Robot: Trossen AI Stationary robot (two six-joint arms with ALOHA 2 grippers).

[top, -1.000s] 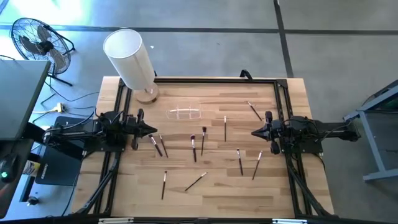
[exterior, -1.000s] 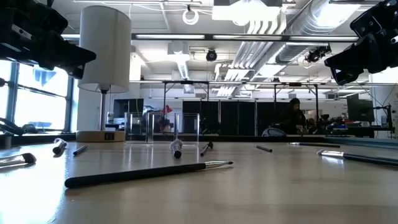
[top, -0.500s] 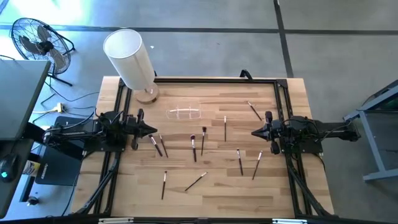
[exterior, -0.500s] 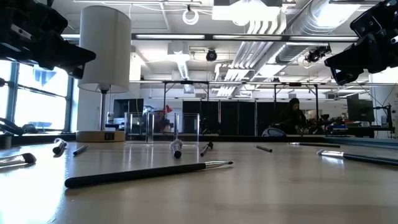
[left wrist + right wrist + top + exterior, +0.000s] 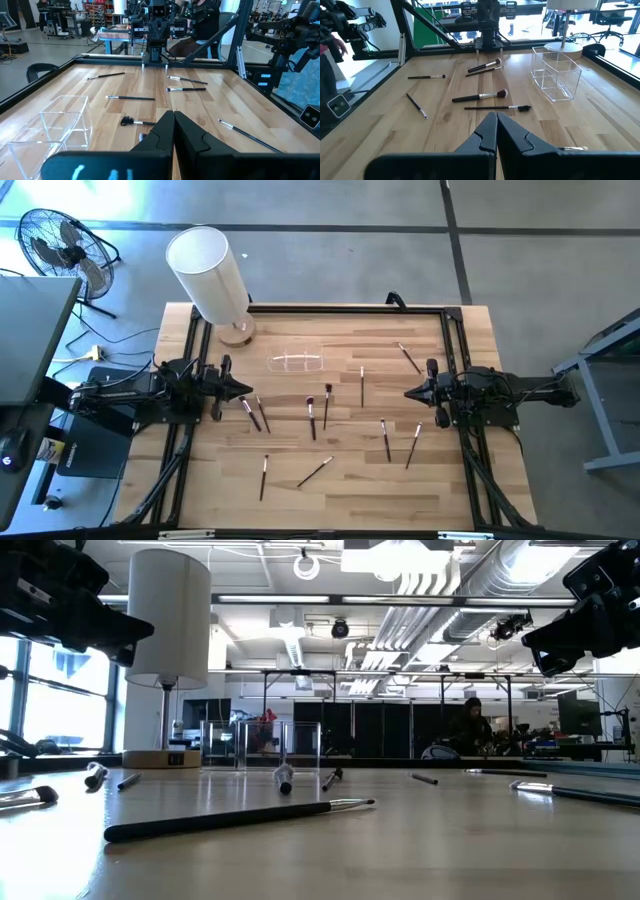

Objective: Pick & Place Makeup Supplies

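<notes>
Several thin makeup brushes lie flat and scattered on the wooden table, among them one near the middle, one toward the near edge and one toward the far right. My left gripper hovers shut above the table's left side, close to two brushes. My right gripper hovers shut above the right side. In the left wrist view the shut gripper points over a brush. In the right wrist view the shut gripper points toward two brushes.
A small clear plastic holder stands toward the far edge, also visible as the holder and the holder. A tall white cylinder on a wooden base stands at the far left corner. A black frame borders the table.
</notes>
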